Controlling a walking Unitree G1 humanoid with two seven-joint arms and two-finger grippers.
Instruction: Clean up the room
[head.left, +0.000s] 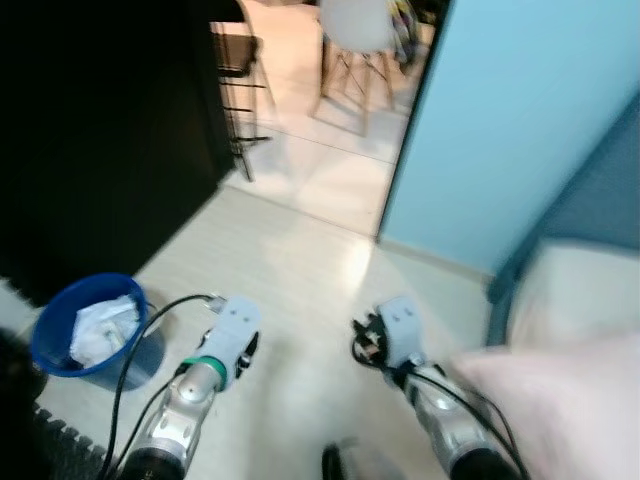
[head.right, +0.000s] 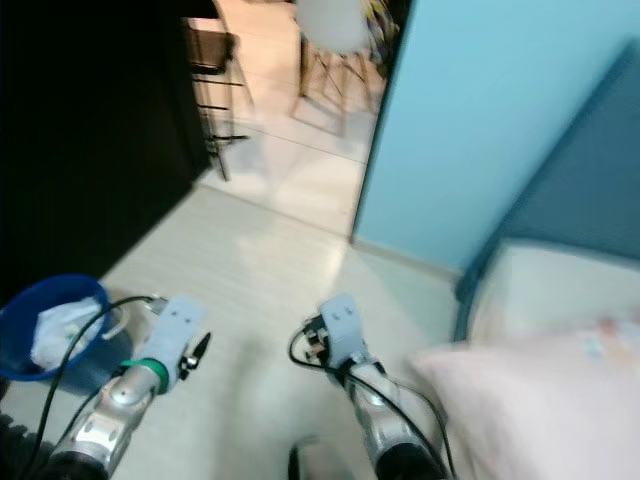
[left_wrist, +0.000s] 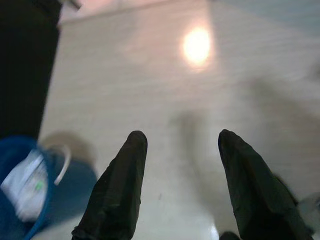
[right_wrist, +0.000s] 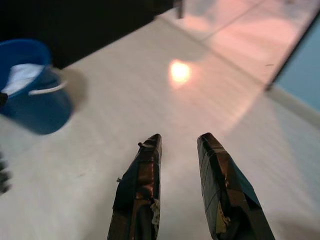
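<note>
A blue bucket (head.left: 52, 336) stands on the pale floor at my left, with crumpled white rubbish (head.left: 105, 328) inside it. My left gripper (left_wrist: 181, 136) hangs open over bare floor, empty, just right of the bucket (left_wrist: 20, 210). My right gripper (right_wrist: 180, 137) is also open and empty, high over the floor, with the bucket (right_wrist: 35, 95) some way off to its left. Both silver arms (head.left: 205, 375) (head.left: 425, 385) reach forward side by side. A pink pillow (head.left: 560, 390) lies at my right on a bed.
A white mattress with a blue-grey frame (head.left: 585, 285) fills the right side. Beyond it rises a light blue wall (head.left: 500, 120). Dark furniture (head.left: 100, 130) lines the left. Ahead, a doorway leads to a room with a white chair (head.left: 355, 30) and a black stool (head.left: 240, 70).
</note>
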